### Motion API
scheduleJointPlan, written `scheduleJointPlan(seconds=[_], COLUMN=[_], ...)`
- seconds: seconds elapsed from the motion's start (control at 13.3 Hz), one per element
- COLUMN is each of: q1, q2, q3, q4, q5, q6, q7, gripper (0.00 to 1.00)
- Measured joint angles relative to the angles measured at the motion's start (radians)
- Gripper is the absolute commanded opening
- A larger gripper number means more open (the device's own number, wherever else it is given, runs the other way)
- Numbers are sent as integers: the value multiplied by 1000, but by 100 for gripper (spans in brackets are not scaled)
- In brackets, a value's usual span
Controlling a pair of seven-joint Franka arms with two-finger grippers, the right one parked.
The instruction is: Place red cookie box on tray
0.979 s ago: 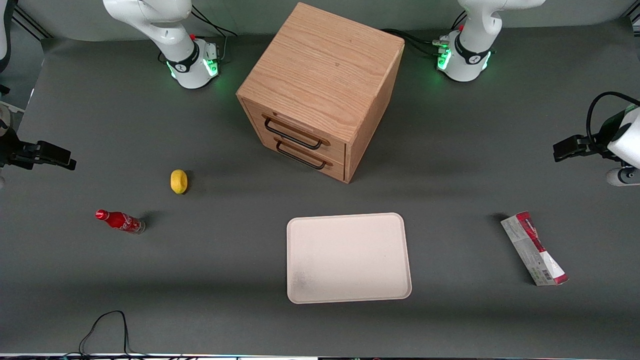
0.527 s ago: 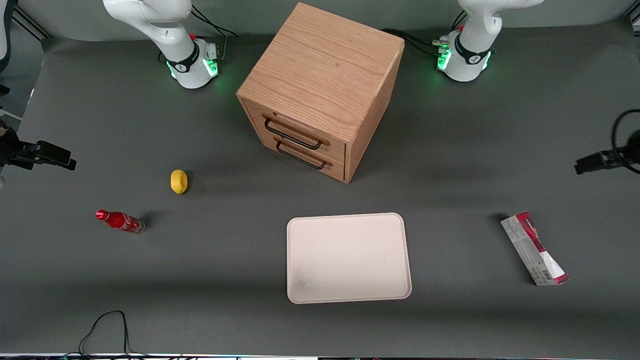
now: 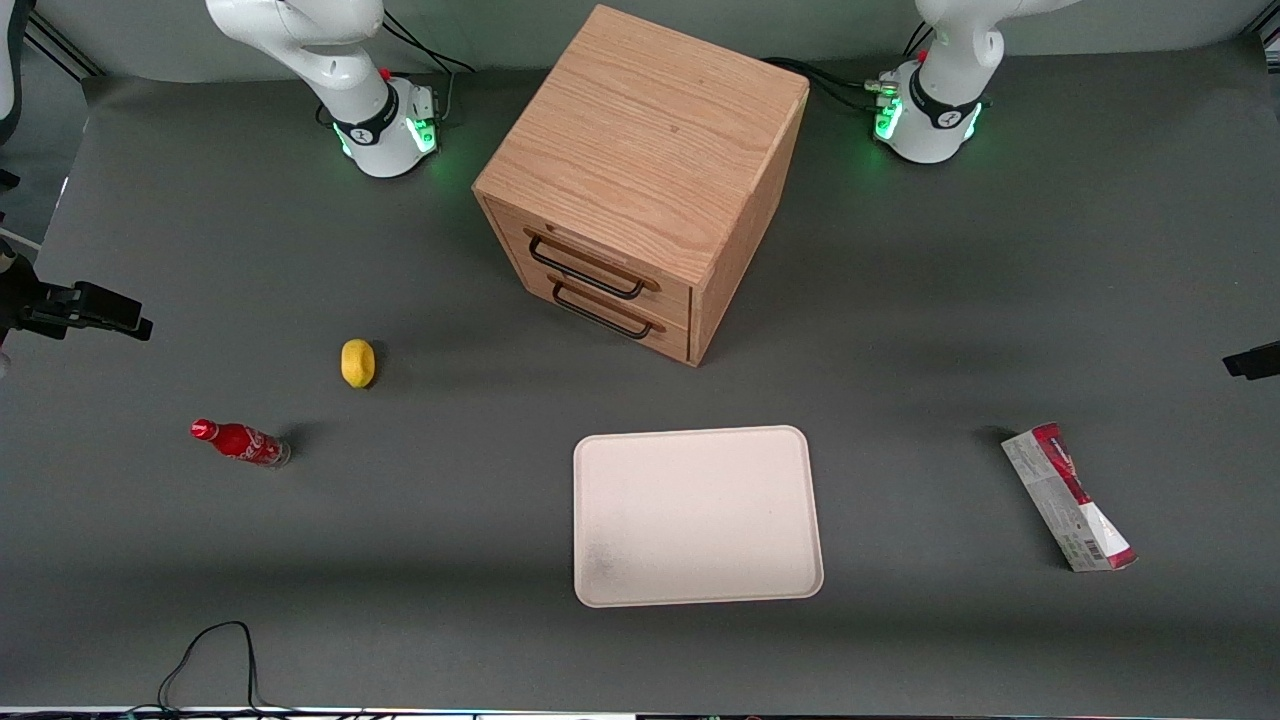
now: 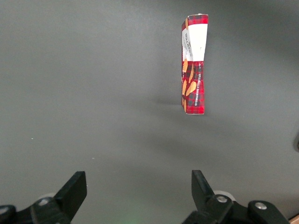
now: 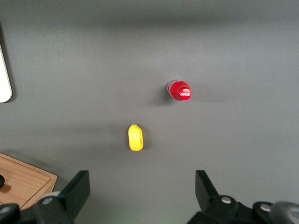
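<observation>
Gripper [image 4: 135,196], fingers spread wide apart and empty, has drawn outward to the working arm's table edge, now looking down on the cookie box [image 3: 1068,497]. Box lies on the table, well apart from the tray [image 3: 697,516]; pickup not begun.

Grey table [image 3: 200,560]: tray [image 3: 697,516], cabinet [image 3: 640,180].

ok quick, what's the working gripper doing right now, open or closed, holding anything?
Left gripper: open, holding nothing, hanging over bare table short of the red cookie box.
</observation>
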Motion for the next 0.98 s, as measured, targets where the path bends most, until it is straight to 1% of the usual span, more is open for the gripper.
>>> scheduleJointPlan(seconds=[0.23, 0.38, 0.53, 0.68, 0.83, 0.98], q1=[-16, -21, -25, -29, -32, -37], q2=[7, 46, 130, 241, 338, 407], q3=[-15, -21, -31, -50, -58, -61], q4=[1, -1, -2, -1, 0, 1], q5=[0, -1, -1, -1, -1, -1], q6=[3, 35, 128, 254, 355, 423], q7=[-69, -92, -173, -234, -252, -253], gripper=[99, 99, 99, 99, 99, 99])
